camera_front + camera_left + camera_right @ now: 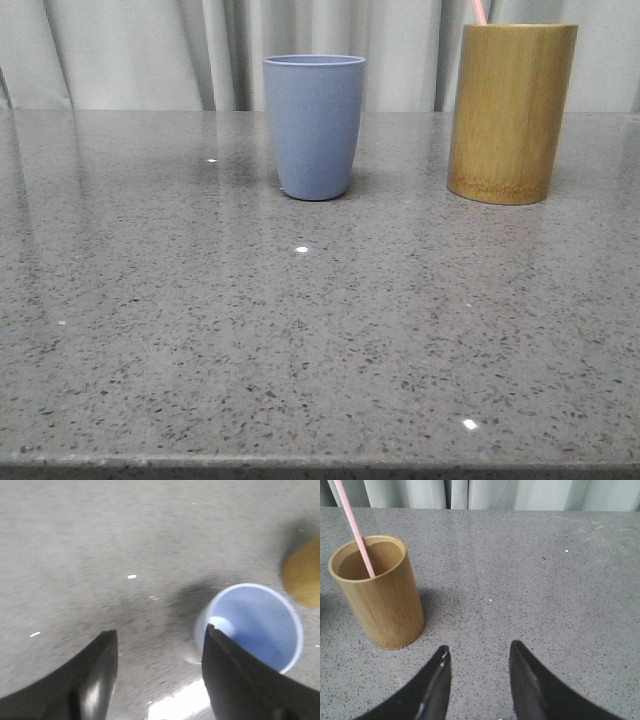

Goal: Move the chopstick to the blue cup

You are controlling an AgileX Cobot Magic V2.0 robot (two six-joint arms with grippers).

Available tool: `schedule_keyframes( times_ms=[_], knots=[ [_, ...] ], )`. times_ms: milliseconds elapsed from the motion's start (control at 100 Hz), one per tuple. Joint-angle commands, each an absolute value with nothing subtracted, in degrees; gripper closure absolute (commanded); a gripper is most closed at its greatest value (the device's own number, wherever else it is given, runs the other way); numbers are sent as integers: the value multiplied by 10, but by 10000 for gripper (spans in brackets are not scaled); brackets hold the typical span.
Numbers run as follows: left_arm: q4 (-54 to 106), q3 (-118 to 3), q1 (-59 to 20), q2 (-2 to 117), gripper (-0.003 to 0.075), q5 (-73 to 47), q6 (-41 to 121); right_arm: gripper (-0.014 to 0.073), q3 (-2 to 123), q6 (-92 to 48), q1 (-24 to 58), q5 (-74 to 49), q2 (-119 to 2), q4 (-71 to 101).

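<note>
We see the chopstick (356, 530), thin and pale pink, standing tilted inside the bamboo holder (379, 595); its lower end rests within the holder's hollow and its upper part leans out over the rim. In the front view only a short pink tip (478, 11) pokes above the holder (510, 112).

From the right gripper (479, 652), the holder stands ahead and off to one side, apart from the fingers, upright on the grey speckled countertop (545, 580). The right gripper's two dark fingers are spread, with bare countertop between them and nothing held. The wrist camera looks forward and down across the counter towards pale curtains (485, 492), so we take the arm to be pitched at a low, slanting angle.

The blue cup (255, 627) sits upright just beside the left gripper (160, 635); one dark finger (235, 675) overlaps the cup's rim in the picture, though we cannot tell whether they touch. The left fingers are also spread apart and hold nothing. This arm points steeply downward, since we look into the cup's mouth. The holder (304, 577) shows as a blurred brown shape beyond the cup.

In the front view the blue cup (314, 125) and holder stand well apart.
</note>
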State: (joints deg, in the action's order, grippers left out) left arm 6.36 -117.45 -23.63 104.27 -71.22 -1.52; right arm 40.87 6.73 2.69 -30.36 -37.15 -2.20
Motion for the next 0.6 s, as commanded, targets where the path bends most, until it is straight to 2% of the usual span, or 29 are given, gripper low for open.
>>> schedule_keyframes(
  times_ms=[0,230,590],
  knots=[
    [56,-1193,-209,985,344,-700,-24,289,429,58,22,-264,-376,-24],
    [0,-1132,-148,901,385,-710,-28,289,429,58,22,-279,-388,-24],
    [0,-876,-111,694,398,-607,-33,289,429,58,23,-279,-393,-24]
  ],
)
